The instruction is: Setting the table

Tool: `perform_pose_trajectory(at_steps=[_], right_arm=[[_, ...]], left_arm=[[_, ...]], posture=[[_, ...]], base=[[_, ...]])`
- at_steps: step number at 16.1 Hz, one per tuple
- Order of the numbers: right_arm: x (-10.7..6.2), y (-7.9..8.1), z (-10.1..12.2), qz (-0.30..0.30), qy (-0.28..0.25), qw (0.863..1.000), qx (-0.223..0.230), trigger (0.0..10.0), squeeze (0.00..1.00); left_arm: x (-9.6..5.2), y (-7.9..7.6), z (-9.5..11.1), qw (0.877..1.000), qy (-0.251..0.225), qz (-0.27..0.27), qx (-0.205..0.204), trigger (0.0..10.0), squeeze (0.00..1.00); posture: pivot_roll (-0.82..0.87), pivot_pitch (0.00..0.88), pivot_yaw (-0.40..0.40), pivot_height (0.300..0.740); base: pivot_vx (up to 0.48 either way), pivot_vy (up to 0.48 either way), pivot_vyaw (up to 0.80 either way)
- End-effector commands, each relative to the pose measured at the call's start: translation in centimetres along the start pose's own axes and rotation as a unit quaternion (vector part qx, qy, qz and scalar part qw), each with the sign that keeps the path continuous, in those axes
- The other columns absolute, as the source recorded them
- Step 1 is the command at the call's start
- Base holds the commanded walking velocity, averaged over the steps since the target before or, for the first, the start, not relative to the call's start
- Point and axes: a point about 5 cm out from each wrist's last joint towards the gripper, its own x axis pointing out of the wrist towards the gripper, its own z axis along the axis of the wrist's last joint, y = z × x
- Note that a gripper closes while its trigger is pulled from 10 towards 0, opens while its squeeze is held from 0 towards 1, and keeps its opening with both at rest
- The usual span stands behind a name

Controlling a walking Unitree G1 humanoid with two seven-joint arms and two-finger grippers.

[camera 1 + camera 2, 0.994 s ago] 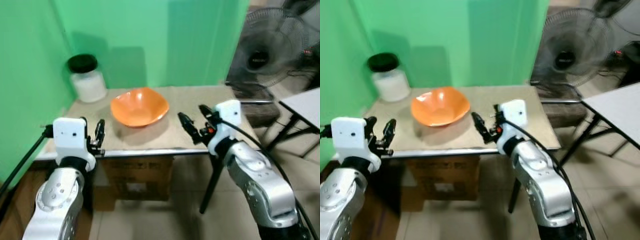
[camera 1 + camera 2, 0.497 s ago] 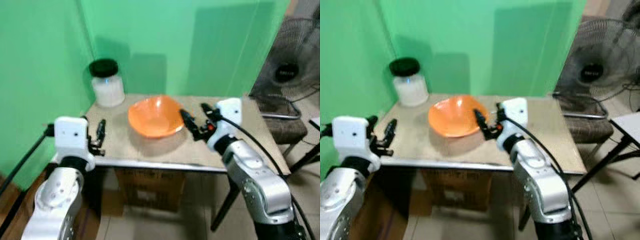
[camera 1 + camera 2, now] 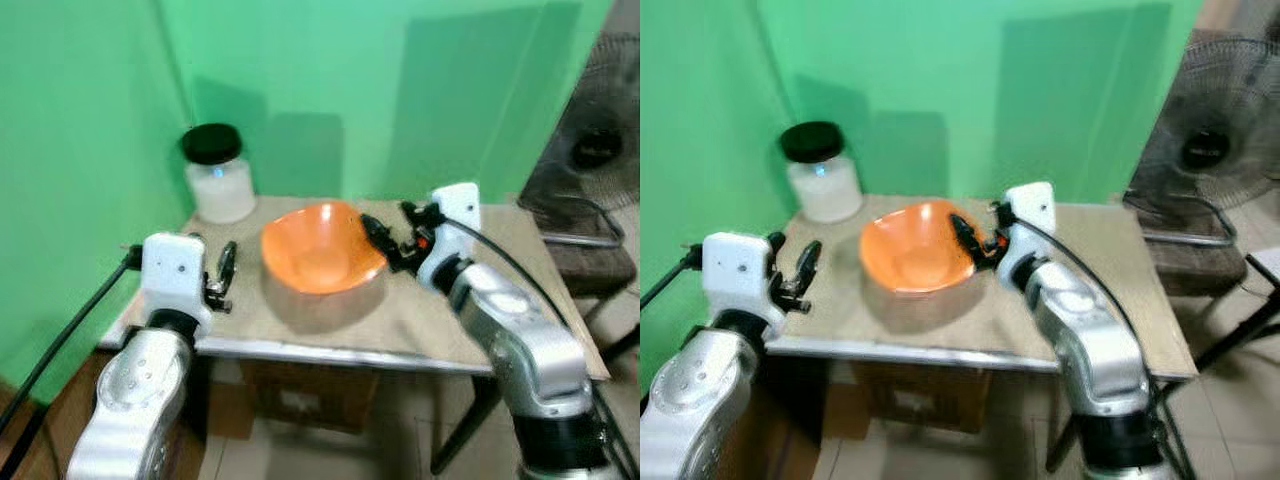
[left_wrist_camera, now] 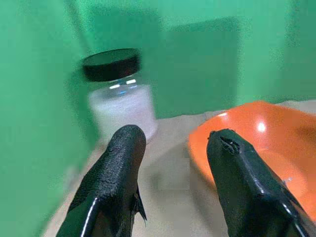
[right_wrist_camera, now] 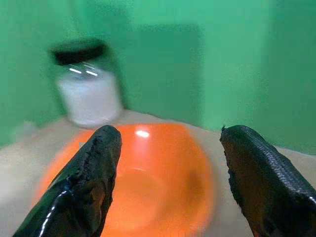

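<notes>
While my right gripper (image 3: 384,240) hangs by the rim of the orange bowl (image 3: 320,260), its two black fingers are spread wide with nothing between them. The bowl sits near the middle of the small table (image 3: 420,320), and it rests flat. If I push in too fast, I think I could bump the rim and make the bowl slide or tip, because it looks light and smooth. If I pinch only the thin edge, it might slip out. My left gripper (image 3: 226,272) hangs well above the table on the bowl's other side, also spread apart and holding nothing. A jar (image 3: 218,178) with a black lid and white stuff inside stands in the back corner by the green wall, near the bowl, so a shoved bowl could knock it. A fan (image 3: 1210,150) stands off to my right, well apart.
</notes>
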Motion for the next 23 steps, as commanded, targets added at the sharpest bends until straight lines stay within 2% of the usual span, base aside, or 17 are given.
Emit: perform_pose_trajectory(at_steps=[1,6,7,9,11,12,13,15,19,20,21,23], right_arm=[[0.2,0.2,0.1,0.007,0.002,1.0,-0.001,10.0,0.0],[0.2,0.4,-1.1,0.005,0.031,0.999,0.016,10.0,0.0],[0.6,-0.1,-1.2,0.004,0.045,0.999,0.03,10.0,1.0],[1.4,-0.6,-0.4,0.002,0.039,0.997,0.066,10.0,1.0],[2.3,-1.0,-0.1,0.003,0.045,0.996,0.075,10.0,1.0],[2.7,-1.2,-0.3,0.001,0.057,0.995,0.085,10.0,1.0],[3.6,-1.7,-0.8,-0.006,0.081,0.987,0.138,10.0,1.0],[4.6,-2.4,-1.6,-0.024,0.111,0.982,0.154,10.0,1.0],[5.8,-4.1,-2.4,-0.083,0.162,0.967,0.176,10.0,1.0],[6.0,-4.4,-2.8,-0.097,0.179,0.961,0.186,10.0,0.0],[6.3,-4.4,-3.1,-0.103,0.186,0.957,0.199,10.0,0.0],[6.4,-4.5,-3.2,-0.108,0.187,0.957,0.196,10.0,0.0]], left_arm=[[0.0,0.2,0.0,1.0,-0.002,0.004,0.008,10.0,0.0],[0.3,0.1,-0.4,1.0,-0.001,-0.001,0.009,10.0,0.0],[0.6,-0.1,-0.5,1.0,-0.003,-0.007,0.015,10.0,0.0],[0.9,0.0,-0.4,1.0,-0.004,-0.013,0.026,10.0,0.0],[1.0,0.2,-0.5,0.999,-0.003,-0.018,0.035,10.0,0.0],[1.0,0.3,-0.5,0.999,-0.002,-0.024,0.041,10.0,0.0],[1.1,0.1,-0.6,0.998,0.002,-0.043,0.052,10.0,0.0],[1.3,-0.1,-1.0,0.995,0.013,-0.076,0.063,10.0,0.0],[0.8,-0.8,-0.7,0.985,0.01,-0.17,0.026,10.0,0.0],[0.4,-1.2,-0.8,0.978,0.014,-0.205,0.026,10.0,0.0],[0.1,-1.6,-0.8,0.971,0.02,-0.235,0.027,10.0,0.0],[-0.1,-1.9,-0.9,0.967,0.022,-0.254,0.028,10.0,0.0]], posture=[[-0.01,0.0,0.034,0.74],[-0.04,0.0,0.025,0.74],[-0.04,0.0,0.017,0.74],[-0.03,0.0,0.009,0.74],[-0.03,0.0,0.002,0.74],[-0.02,0.0,0.004,0.74],[-0.02,0.0,0.008,0.74],[-0.02,0.0,0.01,0.74],[-0.04,0.0,-0.018,0.74],[-0.04,0.0,-0.023,0.74],[-0.04,0.0,-0.025,0.74],[-0.05,0.0,-0.025,0.74]], base=[[0.292,0.0,0.0],[0.291,0.0,0.0],[0.262,0.0,0.0],[0.0,0.0,0.0],[0.0,0.0,0.0],[0.0,0.0,0.0],[0.0,0.0,0.0],[0.0,0.0,0.0],[0.0,0.0,0.0],[0.0,0.0,0.0],[0.0,0.0,0.0],[0.0,0.0,0.0]])
